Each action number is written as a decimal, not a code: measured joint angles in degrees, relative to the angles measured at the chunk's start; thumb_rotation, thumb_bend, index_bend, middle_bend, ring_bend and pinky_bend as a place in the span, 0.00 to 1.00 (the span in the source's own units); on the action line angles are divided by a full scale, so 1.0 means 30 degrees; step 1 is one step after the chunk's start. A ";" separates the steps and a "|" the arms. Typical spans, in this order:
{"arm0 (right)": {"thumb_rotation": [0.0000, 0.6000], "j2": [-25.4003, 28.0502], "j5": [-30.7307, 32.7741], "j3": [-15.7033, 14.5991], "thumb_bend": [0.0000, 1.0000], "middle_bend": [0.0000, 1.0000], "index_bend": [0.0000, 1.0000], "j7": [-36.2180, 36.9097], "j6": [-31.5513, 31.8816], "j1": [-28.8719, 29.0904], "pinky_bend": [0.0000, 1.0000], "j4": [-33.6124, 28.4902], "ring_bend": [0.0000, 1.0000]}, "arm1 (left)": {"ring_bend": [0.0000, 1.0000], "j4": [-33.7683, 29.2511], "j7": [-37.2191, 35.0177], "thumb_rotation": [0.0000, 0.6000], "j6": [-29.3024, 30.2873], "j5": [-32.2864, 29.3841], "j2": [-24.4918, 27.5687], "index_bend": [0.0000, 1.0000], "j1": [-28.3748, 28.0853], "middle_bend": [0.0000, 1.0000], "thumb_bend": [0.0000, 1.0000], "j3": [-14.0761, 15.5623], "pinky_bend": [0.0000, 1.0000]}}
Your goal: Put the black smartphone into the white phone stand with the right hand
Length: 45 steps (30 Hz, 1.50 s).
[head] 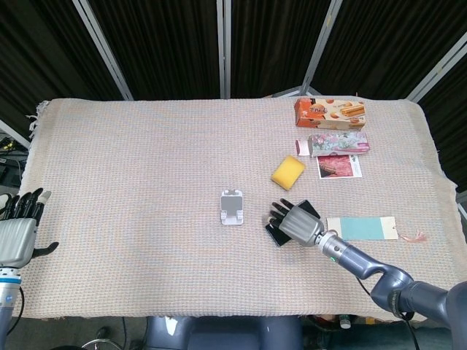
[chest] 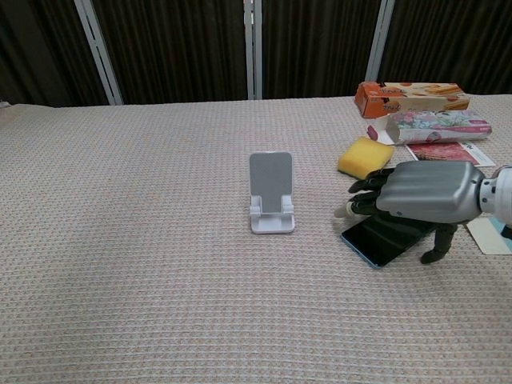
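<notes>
The black smartphone [chest: 376, 240] [head: 277, 234] lies flat on the cloth, right of the white phone stand [chest: 271, 203] [head: 232, 207], which stands upright with nothing in it. My right hand [chest: 412, 194] [head: 293, 221] hovers palm down over the phone and covers most of it. Its fingers point left toward the stand and its thumb hangs down beside the phone's near right edge. I cannot tell whether it touches the phone. My left hand [head: 20, 232] is at the table's left edge, fingers apart, holding nothing.
A yellow sponge [chest: 365, 158] lies just behind the right hand. Farther back right are an orange box [chest: 410, 96], a floral box [chest: 436, 126] and a picture card [chest: 448, 154]. A pale blue card [head: 360, 227] lies to the right of the hand.
</notes>
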 measured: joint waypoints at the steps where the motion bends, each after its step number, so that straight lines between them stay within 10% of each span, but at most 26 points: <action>1: 1.00 -0.0093 -0.0016 -0.0064 0.00 0.16 0.11 0.0091 0.0067 0.0024 0.13 0.0186 0.07 | 0.00 -0.0004 0.0012 1.00 0.0000 0.0001 -0.0008 0.00 -0.0003 0.00 0.00 0.0006 0.00; 10: 1.00 -0.0709 -0.0227 -0.0549 0.00 0.24 0.18 0.0413 0.0529 0.0253 0.17 0.1476 0.14 | 0.00 -0.0013 0.0124 1.00 0.0025 -0.0013 -0.0056 0.00 -0.0020 0.00 0.00 0.0035 0.00; 18: 1.00 -0.1231 -0.0710 -0.0864 0.10 0.48 0.46 0.0740 0.1757 0.0228 0.25 0.2607 0.35 | 0.00 0.0024 0.0125 1.00 -0.0069 -0.0104 -0.0096 0.00 -0.0051 0.00 0.00 0.0048 0.00; 28: 1.00 -0.1698 -0.2174 -0.1569 0.15 0.49 0.47 0.1206 0.5190 -0.0108 0.25 0.4421 0.37 | 0.00 -0.0125 0.0044 1.00 0.0061 0.0091 -0.0040 0.00 -0.0023 0.00 0.00 0.0123 0.00; 45: 1.00 0.1603 -0.3114 -0.0654 0.15 0.49 0.47 -0.3999 0.7765 -0.0183 0.27 -0.0302 0.38 | 0.00 -0.0524 -0.1072 1.00 0.0497 0.0732 0.0593 0.00 0.0153 0.00 0.00 0.0166 0.00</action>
